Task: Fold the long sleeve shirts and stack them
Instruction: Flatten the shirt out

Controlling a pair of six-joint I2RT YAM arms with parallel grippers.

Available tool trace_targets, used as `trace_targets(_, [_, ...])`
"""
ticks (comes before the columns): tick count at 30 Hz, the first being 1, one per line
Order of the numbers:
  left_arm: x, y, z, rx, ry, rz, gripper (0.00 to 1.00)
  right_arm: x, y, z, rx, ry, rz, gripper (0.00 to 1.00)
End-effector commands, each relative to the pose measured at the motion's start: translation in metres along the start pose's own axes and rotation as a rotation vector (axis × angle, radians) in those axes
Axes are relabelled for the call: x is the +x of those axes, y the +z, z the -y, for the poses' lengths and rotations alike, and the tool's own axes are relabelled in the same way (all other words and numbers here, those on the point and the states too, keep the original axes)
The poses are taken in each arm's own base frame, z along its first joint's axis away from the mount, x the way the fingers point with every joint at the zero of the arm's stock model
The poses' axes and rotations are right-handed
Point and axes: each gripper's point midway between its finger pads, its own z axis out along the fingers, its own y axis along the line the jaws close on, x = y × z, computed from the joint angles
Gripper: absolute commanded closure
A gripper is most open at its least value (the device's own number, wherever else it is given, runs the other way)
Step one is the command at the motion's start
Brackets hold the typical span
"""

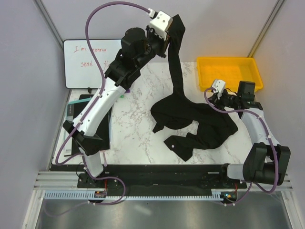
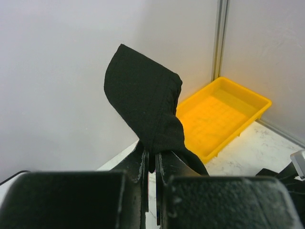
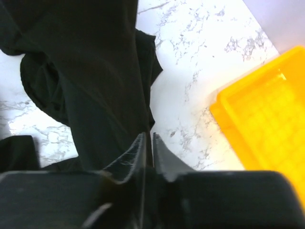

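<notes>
Right gripper (image 3: 148, 143): left of the tray (image 3: 267, 119), fingers together against soft black cloth; I can't tell if any is pinched.
Shirt (image 1: 200, 121): crumpled matte heap on veined marble (image 1: 138, 129) before the tray, one sleeve rising as a strip.
Tray: glossy yellow plastic, rectangular, gridded floor.
Left gripper (image 2: 151, 164): high, left of the tray, clamped on the sleeve's folded end.

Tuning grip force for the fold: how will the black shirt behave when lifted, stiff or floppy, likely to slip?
Likely very floppy: the shirt hangs as a narrow strip from the left gripper, with the rest crumpled on the table. Probably light, since a small fingertip pinch holds it up. It may slip, because only a thin fold is clamped.
</notes>
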Motion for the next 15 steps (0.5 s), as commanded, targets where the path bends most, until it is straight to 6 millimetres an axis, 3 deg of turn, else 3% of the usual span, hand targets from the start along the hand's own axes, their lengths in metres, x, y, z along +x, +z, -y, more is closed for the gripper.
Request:
trace_targets(1, [-0.042,-0.012,-0.017,-0.041,0.034,0.108,0.98,-0.019,0.002,0.007,-0.003,-0.035,0.040,0.91])
trace_targets(3, [-0.051,-0.014,-0.024,-0.060,0.054,0.126,0.98,-0.015,0.002,0.003,-0.015,-0.010,0.023,0.63])
trace_targets(4, [-0.050,-0.013,-0.026,-0.064,0.058,0.125,0.98,-0.013,0.002,0.000,-0.028,-0.028,0.020,0.58])
trace_targets(7, [-0.050,-0.013,-0.031,-0.076,0.069,0.124,0.98,0.001,0.000,-0.018,-0.063,-0.069,-0.001,0.55])
trace_targets(12, [-0.046,-0.012,-0.039,-0.095,0.083,0.114,0.98,0.018,-0.008,-0.019,-0.073,-0.118,-0.070,0.46])
trace_targets(15, [-0.042,-0.009,-0.041,-0.097,0.097,0.107,0.98,0.017,-0.016,-0.008,-0.058,-0.112,-0.090,0.36])
